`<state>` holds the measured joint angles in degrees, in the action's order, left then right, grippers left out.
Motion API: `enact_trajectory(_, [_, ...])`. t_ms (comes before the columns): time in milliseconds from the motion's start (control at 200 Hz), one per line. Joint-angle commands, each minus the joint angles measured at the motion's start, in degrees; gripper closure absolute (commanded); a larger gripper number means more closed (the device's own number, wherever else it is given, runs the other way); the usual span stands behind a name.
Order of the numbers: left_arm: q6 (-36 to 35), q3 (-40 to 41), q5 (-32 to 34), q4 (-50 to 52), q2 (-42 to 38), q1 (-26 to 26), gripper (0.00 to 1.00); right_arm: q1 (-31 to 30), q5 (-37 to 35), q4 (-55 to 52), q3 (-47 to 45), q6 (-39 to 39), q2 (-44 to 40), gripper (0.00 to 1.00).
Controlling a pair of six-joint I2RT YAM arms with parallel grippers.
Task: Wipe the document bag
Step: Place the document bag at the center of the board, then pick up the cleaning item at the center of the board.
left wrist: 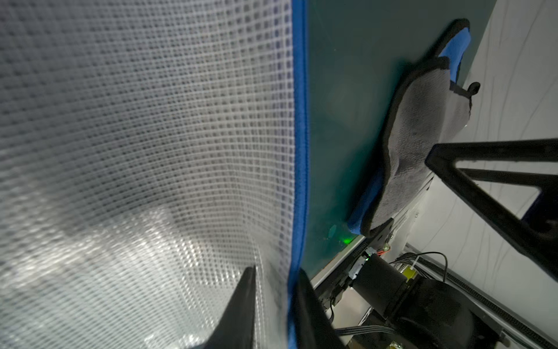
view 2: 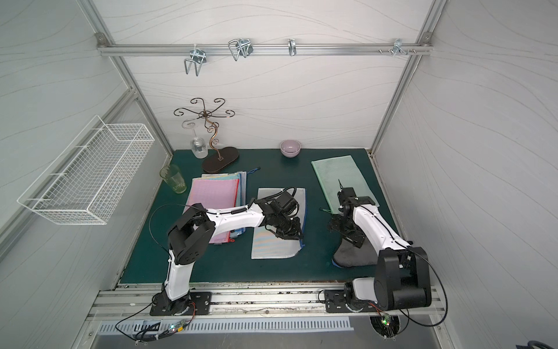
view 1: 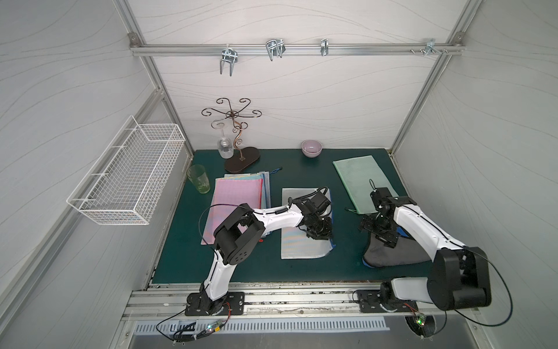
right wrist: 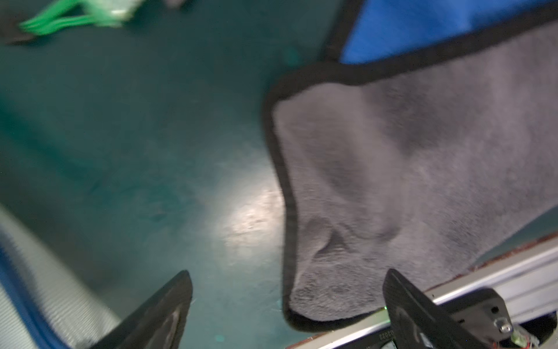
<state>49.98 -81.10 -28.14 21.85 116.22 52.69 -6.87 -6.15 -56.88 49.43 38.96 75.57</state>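
One light, floppy-looking document bag (view 1: 302, 246) is lying central on the worktop (view 1: 187, 250). Your left gripper (left wrist: 276, 272) is straddling its blue edge (left wrist: 299, 121), jaws slightly parted; likely your best hold. Right gripper (right wrist: 288, 272) is gaping, empty.

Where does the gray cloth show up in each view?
Top view: gray cloth near the mat's front right, partly behind the right arm.
Top view: same place.
Left wrist: across bare mat from the blue-edged document bag.
Right wrist: close up, filling much of it.
Shared landmark: that document bag, in all four.
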Motion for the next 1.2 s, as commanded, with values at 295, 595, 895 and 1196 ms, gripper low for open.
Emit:
enact_trajectory(295, [-3.0, 4.6, 2.6, -2.8, -10.5, -1.3, 0.51, 6.5, -1.5, -3.9, -2.5, 4.7, -3.0, 0.01])
enact_trajectory(595, [-3.8, 18.4, 6.1, 0.5, -20.2, -11.4, 0.58, 9.5, -1.2, 4.9, -5.5, 7.2, 4.8, 0.06])
enact_trajectory(895, [-4.8, 21.2, 6.6, 2.9, -15.7, -12.3, 0.57, 11.4, 4.4, 12.2, -14.1, 7.9, 4.8, 0.55])
enact_trajectory(1196, [-5.0, 22.5, 10.6, 6.1, -16.5, -12.3, 0.57, 12.6, 11.2, 12.7, -15.0, 2.6, -3.8, 1.0])
